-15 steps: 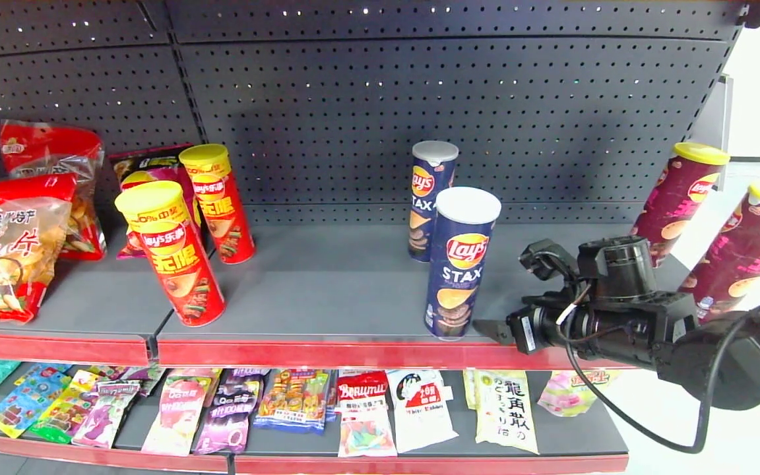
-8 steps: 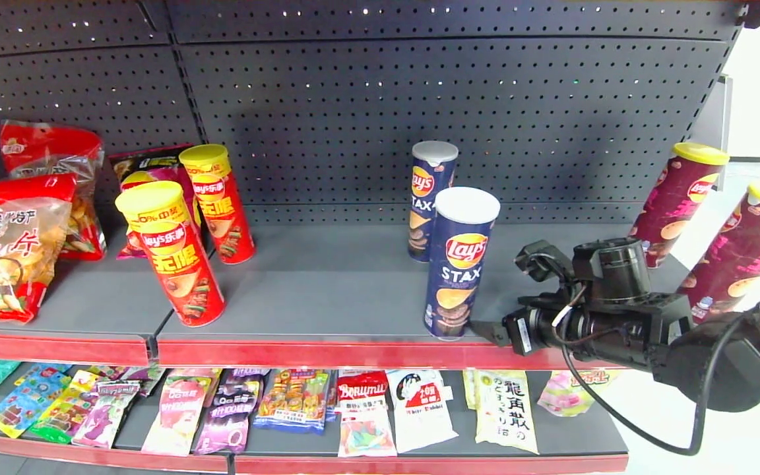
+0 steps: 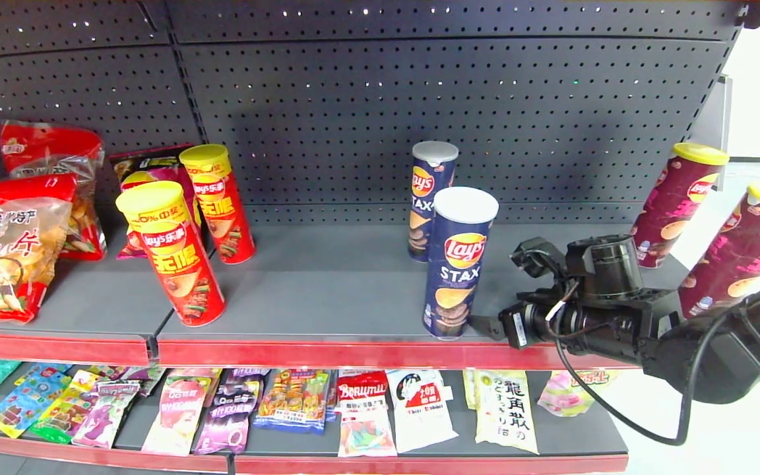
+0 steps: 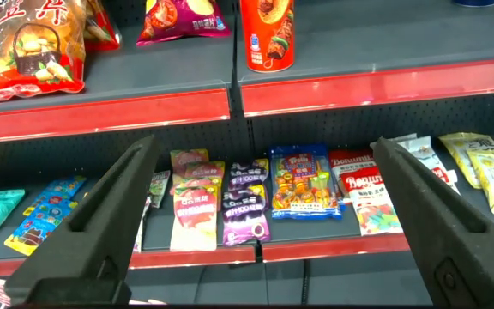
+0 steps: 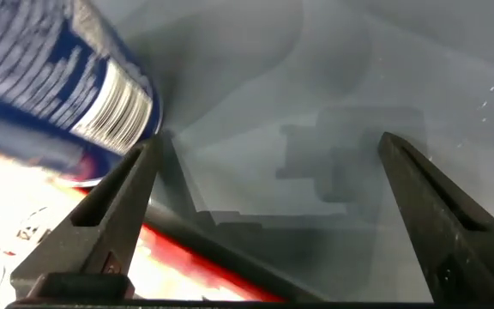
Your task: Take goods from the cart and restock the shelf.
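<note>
My right hand (image 3: pixel 482 326) sits lower right of centre in the head view, low over the upper shelf (image 3: pixel 327 290). Its tip is just beside the base of the front blue can (image 3: pixel 459 264). From the right wrist I see its fingers (image 5: pixel 101 232) standing wide apart with nothing between them. The front blue can (image 5: pixel 58 77) lies outside that gap, hard by one fingertip, and I cannot tell whether they touch. The red lip (image 3: pixel 327 353) of the shelf runs straight across under the hand.

For room, there is a broad bare strip of deck between the front red can (image 3: pixel 172 254), left of centre, and the blue pair. The rear blue can (image 3: pixel 430 198) stands behind the front one, closer to the pegboard back (image 3: pixel 419 99). Behind my right hand the deck is bare up to the far maroon can (image 3: pixel 677 201) at the right. The near maroon can (image 3: pixel 743 251) is cut by the frame's right edge and its base is hidden behind my arm. Snack bags (image 3: pixel 14 247) crowd the far left, the front ones covering part of those behind, and a rear red can (image 3: pixel 216 204) half hides another bag.

My left hand (image 4: pixel 256 232) has its fingers spread apart, empty, facing the packets (image 4: pixel 247 202) on the lower shelf (image 4: pixel 316 249).
</note>
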`<state>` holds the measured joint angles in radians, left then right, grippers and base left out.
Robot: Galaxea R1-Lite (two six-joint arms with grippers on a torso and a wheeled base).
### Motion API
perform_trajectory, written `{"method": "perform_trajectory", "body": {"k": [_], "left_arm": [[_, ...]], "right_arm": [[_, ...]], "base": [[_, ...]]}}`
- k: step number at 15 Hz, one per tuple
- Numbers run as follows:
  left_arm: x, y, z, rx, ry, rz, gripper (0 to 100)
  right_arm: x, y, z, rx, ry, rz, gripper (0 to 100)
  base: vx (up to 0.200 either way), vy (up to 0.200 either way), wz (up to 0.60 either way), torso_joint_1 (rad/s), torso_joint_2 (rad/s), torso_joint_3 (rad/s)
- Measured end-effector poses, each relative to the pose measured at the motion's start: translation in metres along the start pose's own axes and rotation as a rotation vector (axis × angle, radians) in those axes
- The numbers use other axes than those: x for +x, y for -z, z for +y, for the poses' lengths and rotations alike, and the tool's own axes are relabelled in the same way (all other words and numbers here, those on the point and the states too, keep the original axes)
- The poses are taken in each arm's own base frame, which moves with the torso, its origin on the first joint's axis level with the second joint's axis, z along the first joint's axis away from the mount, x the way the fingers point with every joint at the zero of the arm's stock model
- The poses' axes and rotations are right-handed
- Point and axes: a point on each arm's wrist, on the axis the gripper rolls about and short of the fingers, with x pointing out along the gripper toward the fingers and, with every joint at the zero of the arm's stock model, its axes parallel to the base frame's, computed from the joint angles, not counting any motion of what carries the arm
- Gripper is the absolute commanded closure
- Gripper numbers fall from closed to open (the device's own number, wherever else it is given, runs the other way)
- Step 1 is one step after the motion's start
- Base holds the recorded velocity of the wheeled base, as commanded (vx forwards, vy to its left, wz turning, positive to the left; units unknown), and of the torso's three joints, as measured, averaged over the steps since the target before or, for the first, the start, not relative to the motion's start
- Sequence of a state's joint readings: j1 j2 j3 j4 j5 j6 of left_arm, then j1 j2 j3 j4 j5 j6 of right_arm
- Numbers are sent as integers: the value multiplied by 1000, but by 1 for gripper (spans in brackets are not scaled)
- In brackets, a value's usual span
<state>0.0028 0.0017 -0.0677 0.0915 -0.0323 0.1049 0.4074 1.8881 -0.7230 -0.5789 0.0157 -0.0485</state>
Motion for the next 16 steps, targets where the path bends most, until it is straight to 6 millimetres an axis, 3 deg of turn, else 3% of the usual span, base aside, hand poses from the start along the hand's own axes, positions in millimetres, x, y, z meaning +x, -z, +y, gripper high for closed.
{"method": "perform_trajectory", "body": {"k": [16], "left_arm": [[0, 0, 0, 0, 0, 1, 0]], "right_arm": [[6, -4, 11, -17, -26, -8, 0]], "base": [[0, 0, 0, 0, 0, 0]]}}
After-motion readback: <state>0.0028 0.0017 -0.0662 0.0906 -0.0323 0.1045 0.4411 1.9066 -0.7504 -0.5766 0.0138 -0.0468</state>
